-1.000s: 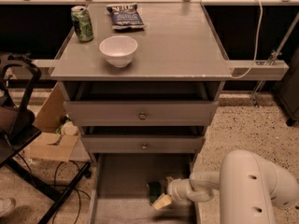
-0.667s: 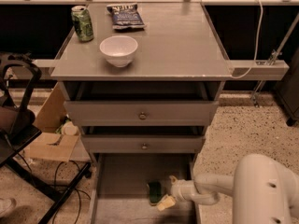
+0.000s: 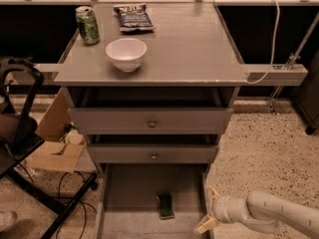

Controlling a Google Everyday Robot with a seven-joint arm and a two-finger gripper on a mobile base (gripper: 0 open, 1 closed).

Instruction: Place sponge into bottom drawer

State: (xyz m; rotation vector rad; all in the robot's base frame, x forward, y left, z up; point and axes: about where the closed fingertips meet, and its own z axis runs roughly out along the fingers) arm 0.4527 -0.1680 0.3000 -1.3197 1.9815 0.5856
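Hanging low at the right of the frame, the gripper sits at the end of a pale arm, just beside the right wall of the bottom drawer (the lowest of three). Its two fingers are spread apart and have hold of nothing. To its left and apart from it, the sponge lies on the flat grey floor of that pulled-out drawer, dark green side up, a little right of the middle between the side walls. Above and behind it, the middle drawer and the top drawer each carry a small round knob. On the cabinet top stands a white bowl, and farther back a green can and a dark blue snack bag.
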